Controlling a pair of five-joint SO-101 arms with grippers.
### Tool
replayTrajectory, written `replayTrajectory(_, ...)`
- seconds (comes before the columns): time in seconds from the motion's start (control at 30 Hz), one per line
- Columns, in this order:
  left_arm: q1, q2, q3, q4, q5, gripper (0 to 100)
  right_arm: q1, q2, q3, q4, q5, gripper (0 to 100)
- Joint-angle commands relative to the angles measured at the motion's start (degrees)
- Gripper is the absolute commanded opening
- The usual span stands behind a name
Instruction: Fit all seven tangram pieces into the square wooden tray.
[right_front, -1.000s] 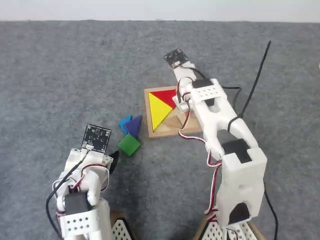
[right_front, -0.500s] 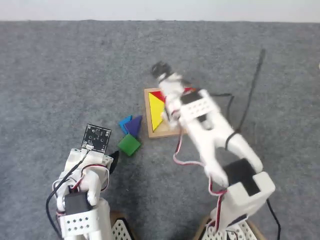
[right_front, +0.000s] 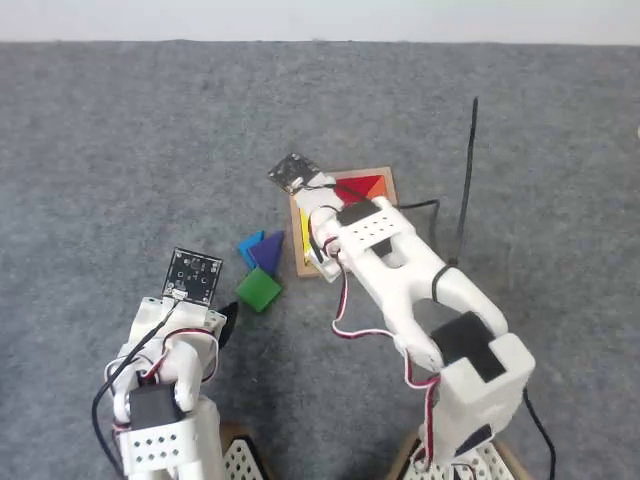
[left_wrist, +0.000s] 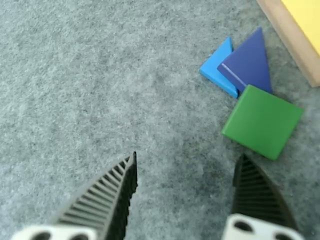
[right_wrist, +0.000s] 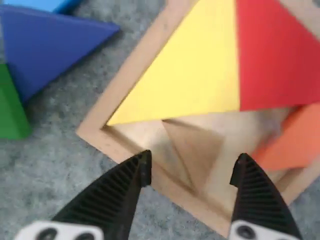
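Your right gripper (right_wrist: 195, 157) hangs over the near left corner of the square wooden tray (right_wrist: 125, 145). It is released, its fingers spread, and it carries nothing. Bare wood shows between the fingers. A tan triangular shape lies there too, and you cannot tell whether it is a piece or the tray's floor.

Just beyond the fingertips, the yellow triangle (right_wrist: 195, 75) lies along the tray's left side. The red triangle (right_wrist: 275, 55) touches it edge to edge on the far right. An orange piece (right_wrist: 295, 142) sits right of the bare patch, partly behind one finger.

From above, your right arm (right_front: 400, 280) stretches across the tray and covers most of it.

Three pieces lie loose on the grey carpet (right_front: 120, 150), left of the tray. The blue piece (left_wrist: 217, 67) and the purple triangle (left_wrist: 248, 62) touch each other. The green square (left_wrist: 262, 122) sits just beside the purple one on the near side. The purple triangle is the closest of the three to the tray's left rim, near it but apart.

Your left gripper (left_wrist: 189, 159) is over the carpet, near and left of that cluster. It is also released and empty, and the green square lies just past one fingertip.
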Motion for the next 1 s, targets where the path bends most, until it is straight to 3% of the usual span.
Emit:
replayTrajectory(0.0, -0.4, -1.1, -0.5, -0.3, 0.1, 30, -0.9, 3.5, -6.4, 4.2, 3.6, 27.7)
replayTrajectory(0.17, -0.4, -1.1, -0.5, -0.3, 0.1, 30, -1.1, 6.8, -10.5, 7.8, 4.5, 25.7)
replayTrajectory(0.4, -0.4, -1.1, -0.5, -0.3, 0.1, 30, -0.8, 6.9, -10.9, 7.2, 4.1, 6.6)
replayTrajectory(0.67, -0.4, -1.1, -0.5, -0.3, 0.1, 30, -0.7, 0.6, -10.9, 6.6, 5.5, 5.3)
replayTrajectory(0.77, -0.4, -1.1, -0.5, -0.3, 0.1, 30, -0.7, -4.5, -10.9, 8.1, 10.7, 5.5)
replayTrajectory(0.97, -0.4, -1.1, -0.5, -0.3, 0.1, 30, 0.2, -9.9, -10.9, 13.9, 28.9, 5.4)
